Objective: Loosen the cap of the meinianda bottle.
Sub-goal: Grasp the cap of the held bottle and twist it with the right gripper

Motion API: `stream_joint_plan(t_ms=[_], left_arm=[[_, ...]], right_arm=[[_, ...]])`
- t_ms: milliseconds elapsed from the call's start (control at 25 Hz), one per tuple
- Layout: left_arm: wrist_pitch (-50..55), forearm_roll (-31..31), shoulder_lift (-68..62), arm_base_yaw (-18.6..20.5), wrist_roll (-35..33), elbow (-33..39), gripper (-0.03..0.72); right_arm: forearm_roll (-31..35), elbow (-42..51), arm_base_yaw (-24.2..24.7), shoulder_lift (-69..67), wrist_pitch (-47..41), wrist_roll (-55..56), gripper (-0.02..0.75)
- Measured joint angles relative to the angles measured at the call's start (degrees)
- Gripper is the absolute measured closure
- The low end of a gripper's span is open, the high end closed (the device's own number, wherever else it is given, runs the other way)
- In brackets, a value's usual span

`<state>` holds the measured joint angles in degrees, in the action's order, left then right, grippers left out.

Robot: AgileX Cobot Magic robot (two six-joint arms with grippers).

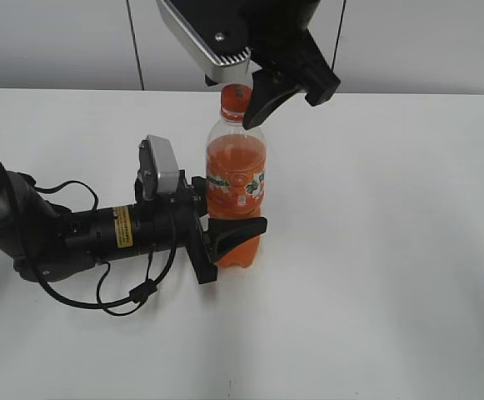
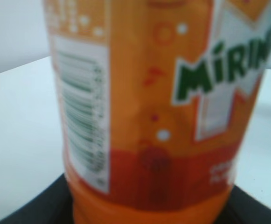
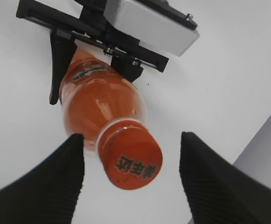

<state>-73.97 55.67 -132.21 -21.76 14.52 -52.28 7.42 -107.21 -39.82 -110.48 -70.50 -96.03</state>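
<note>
The meinianda bottle point(image 1: 236, 179) stands upright on the white table, full of orange liquid, with its label band point(image 2: 172, 93) filling the left wrist view. My left gripper point(image 1: 229, 233) is shut on the bottle's lower body from the left. The orange cap point(image 1: 235, 98) with dark print on top point(image 3: 133, 163) sits on the neck. My right gripper point(image 1: 262, 96) hovers over it from above, open, its black fingers point(image 3: 133, 179) on either side of the cap and apart from it.
The white table point(image 1: 391, 250) spreads to the right and front. The left arm and its black cable loop point(image 1: 125, 292) are above the table at the left. A grey wall point(image 1: 58, 42) stands behind.
</note>
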Motion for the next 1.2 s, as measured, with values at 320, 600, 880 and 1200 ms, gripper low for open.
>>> stream_joint_plan(t_ms=[320,600,880,1200], left_arm=[[0.00,0.07,0.00,0.00,0.00,0.00,0.302],[0.00,0.39,0.00,0.00,0.00,0.00,0.302],[0.00,0.59,0.00,0.00,0.00,0.00,0.302],[0.00,0.66,0.00,0.00,0.00,0.00,0.302]], right_arm=[[-0.24,0.00,0.00,1.00,0.00,10.30,0.240],[1.74,-0.16,0.00,7.08,0.00,30.09,0.239],[9.40,-0.24,0.00,8.15,0.00,71.47,0.238],[0.07,-0.24,0.00,7.99,0.00,103.64,0.238]])
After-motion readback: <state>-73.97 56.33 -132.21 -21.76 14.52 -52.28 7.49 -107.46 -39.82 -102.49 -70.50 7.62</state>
